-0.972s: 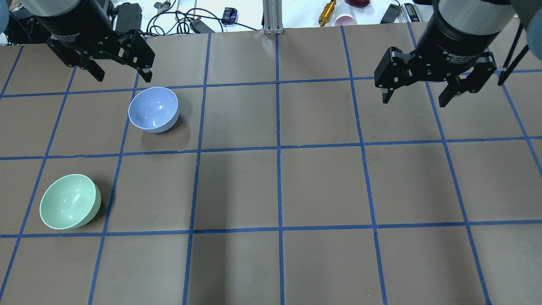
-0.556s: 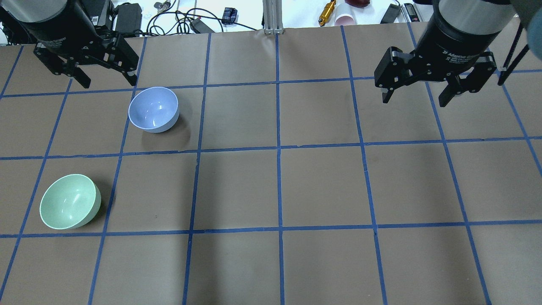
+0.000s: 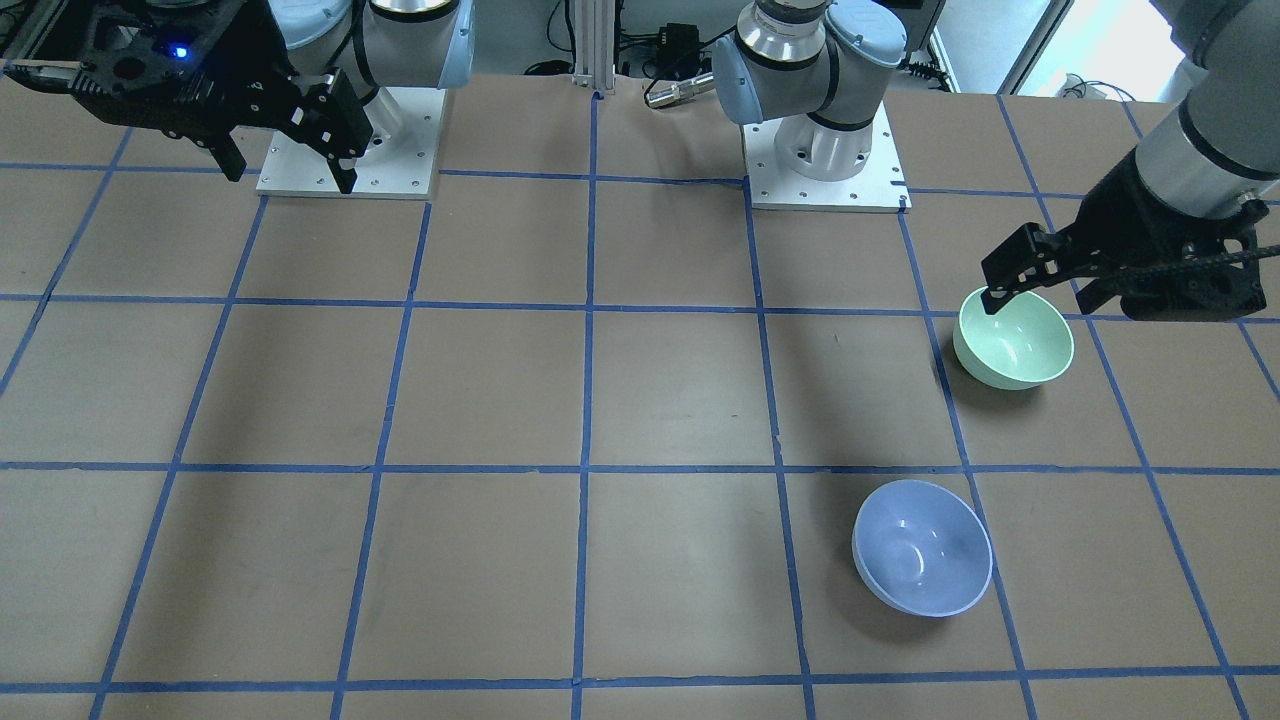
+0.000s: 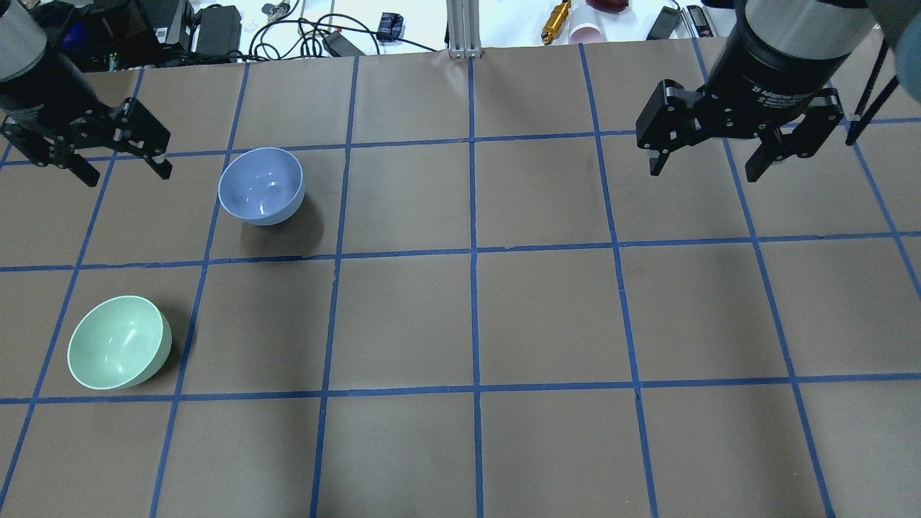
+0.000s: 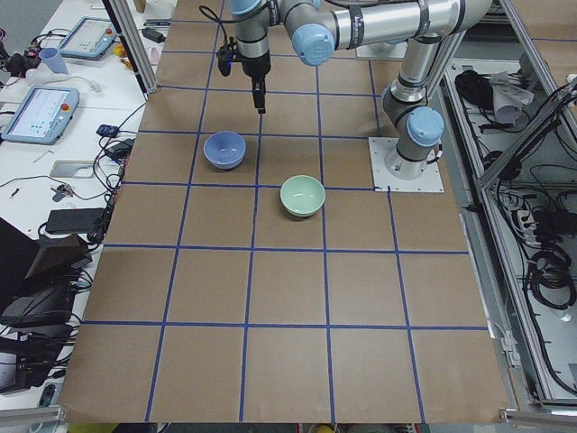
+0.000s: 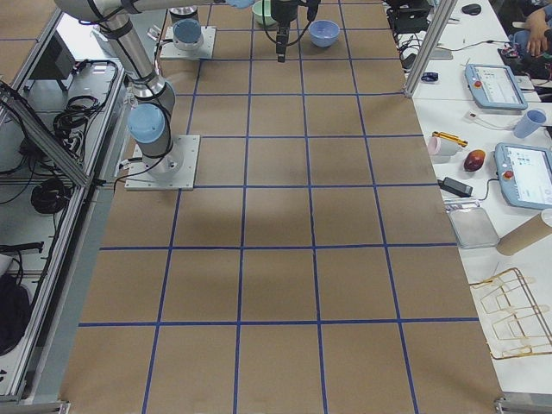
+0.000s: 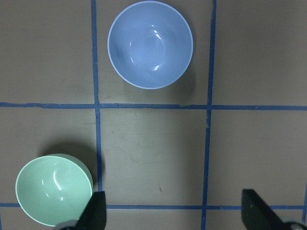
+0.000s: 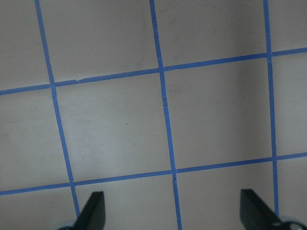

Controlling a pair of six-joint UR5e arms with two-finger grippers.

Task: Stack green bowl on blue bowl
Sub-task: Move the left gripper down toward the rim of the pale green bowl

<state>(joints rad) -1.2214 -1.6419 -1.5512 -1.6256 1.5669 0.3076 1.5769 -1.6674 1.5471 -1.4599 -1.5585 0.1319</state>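
The green bowl (image 4: 119, 342) stands upright and empty at the near left of the table; it also shows in the front view (image 3: 1013, 338) and the left wrist view (image 7: 53, 189). The blue bowl (image 4: 260, 185) stands upright and empty one grid square farther and to the right, apart from it (image 3: 922, 547) (image 7: 150, 44). My left gripper (image 4: 128, 175) (image 7: 175, 213) is open and empty, held high, left of the blue bowl and beyond the green bowl. My right gripper (image 4: 704, 173) is open and empty, high over the far right of the table (image 8: 172, 213).
The brown paper table top (image 4: 475, 324) carries a blue tape grid. An aluminium post (image 4: 464, 29) stands at its far edge, with cables, a pink cup (image 4: 587, 32) and tools behind it. The two arm bases (image 3: 825, 150) stand on the robot's side.
My left gripper has moved left and a little nearer, from beyond the blue bowl to its left side. It stays open. The right gripper and both bowls have not moved.
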